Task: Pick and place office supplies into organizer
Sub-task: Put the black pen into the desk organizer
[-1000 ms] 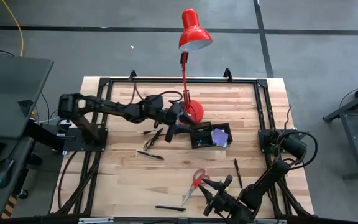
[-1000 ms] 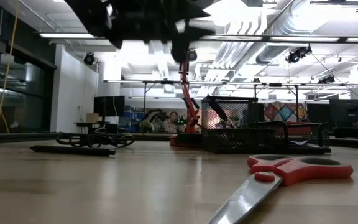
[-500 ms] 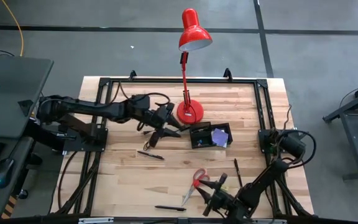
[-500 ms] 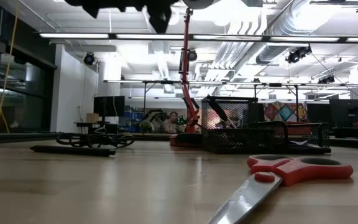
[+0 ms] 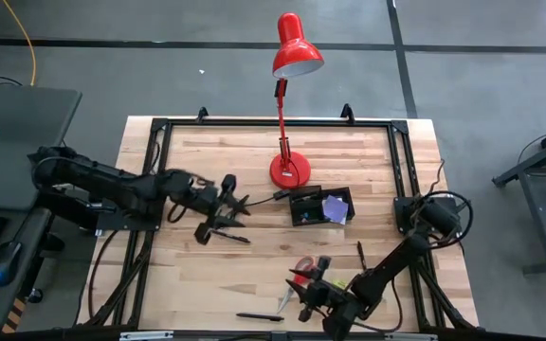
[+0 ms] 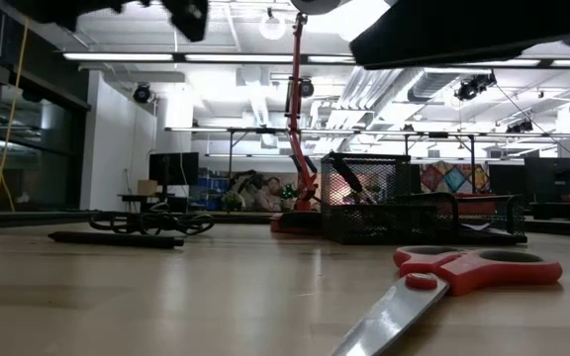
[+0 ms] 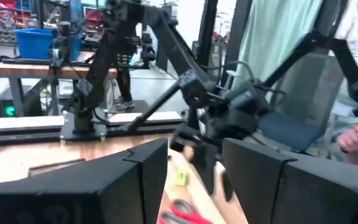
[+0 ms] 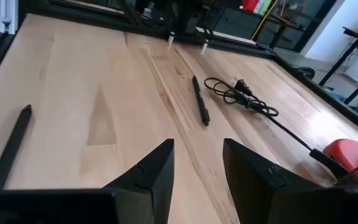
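Black organizer (image 5: pixel 321 207) left behind: my left gripper (image 5: pixel 227 210), fingers spread, apparently empty, has retreated frame-left toward a pen (image 5: pixel 229 237).

Organizer (image 5: pixel 320 207) just beside lamp base (image 5: pixel 289 171), scissors (image 5: pixel 297 277) nearer front.

Grey concrete floor (image 5: pixel 207 66) crossed by dark lines around a pale wooden surface (image 5: pixel 216 152). Dark desk (image 5: pixel 8 142) at one side. Beyond, long ceiling lights (image 6: pixel 127 56), silver ducts (image 6: pixel 433 40), dark monitors (image 6: pixel 173 168) on distant benches.
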`<move>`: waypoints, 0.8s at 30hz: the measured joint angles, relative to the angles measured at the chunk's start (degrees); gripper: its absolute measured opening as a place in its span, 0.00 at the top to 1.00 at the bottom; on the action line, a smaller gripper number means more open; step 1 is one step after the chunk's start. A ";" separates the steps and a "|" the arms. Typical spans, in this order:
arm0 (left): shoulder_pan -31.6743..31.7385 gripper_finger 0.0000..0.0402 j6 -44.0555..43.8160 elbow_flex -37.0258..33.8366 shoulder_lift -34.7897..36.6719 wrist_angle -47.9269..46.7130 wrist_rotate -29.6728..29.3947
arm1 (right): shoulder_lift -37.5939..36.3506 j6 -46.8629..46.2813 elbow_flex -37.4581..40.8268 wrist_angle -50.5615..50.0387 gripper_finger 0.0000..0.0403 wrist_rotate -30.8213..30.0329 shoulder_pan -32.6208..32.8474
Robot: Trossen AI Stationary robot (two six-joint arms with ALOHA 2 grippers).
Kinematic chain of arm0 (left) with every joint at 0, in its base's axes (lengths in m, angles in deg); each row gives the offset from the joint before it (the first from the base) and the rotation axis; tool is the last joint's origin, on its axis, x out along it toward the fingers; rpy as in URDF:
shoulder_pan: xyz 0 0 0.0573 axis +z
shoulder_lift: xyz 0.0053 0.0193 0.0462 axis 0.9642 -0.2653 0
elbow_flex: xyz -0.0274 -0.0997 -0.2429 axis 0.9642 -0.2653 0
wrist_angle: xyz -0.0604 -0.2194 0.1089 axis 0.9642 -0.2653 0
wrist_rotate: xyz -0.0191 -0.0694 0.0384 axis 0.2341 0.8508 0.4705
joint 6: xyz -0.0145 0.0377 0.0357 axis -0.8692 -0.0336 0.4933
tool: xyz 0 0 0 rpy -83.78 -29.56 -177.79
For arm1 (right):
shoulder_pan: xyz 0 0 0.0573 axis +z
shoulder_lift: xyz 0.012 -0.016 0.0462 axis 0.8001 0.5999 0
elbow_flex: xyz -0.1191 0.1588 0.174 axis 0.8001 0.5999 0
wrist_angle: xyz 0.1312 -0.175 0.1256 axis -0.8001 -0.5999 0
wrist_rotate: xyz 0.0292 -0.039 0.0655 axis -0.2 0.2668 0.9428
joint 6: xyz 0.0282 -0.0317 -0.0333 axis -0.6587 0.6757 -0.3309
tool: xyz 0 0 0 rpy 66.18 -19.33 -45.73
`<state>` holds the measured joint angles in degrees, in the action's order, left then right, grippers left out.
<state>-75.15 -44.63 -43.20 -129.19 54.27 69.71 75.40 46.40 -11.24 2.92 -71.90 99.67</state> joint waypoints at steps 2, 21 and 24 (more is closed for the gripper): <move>-1.59 0.63 -0.09 -3.04 1.75 2.95 -2.79 | 0.00 -0.24 0.00 -0.13 0.68 -0.17 -0.34; -8.50 0.63 0.42 -22.48 5.82 16.28 -11.95 | 0.00 2.81 0.02 4.11 0.68 10.74 -7.17; -8.50 0.63 -1.59 -23.88 5.82 16.14 -13.94 | 0.00 4.04 0.02 4.94 0.68 15.37 -10.08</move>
<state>-83.65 -46.21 -67.08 -123.38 70.41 55.77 75.40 50.44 -11.21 7.86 -56.53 89.60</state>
